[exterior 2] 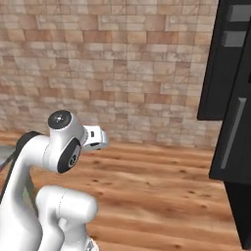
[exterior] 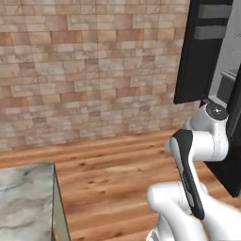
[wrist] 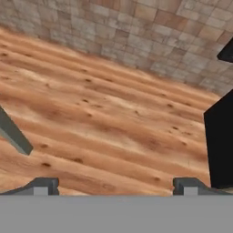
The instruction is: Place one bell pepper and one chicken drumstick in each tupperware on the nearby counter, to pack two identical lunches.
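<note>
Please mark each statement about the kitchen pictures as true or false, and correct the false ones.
1. The gripper is open with nothing between its fingertips. True.
2. The wall is covered with white tiles. False: it is tan and brown brick.
3. A corner of the counter shows at the lower left of the left base view. True.
4. The floor is grey stone. False: it is wooden planks.
5. A dark cabinet stands at the right. True.
</note>
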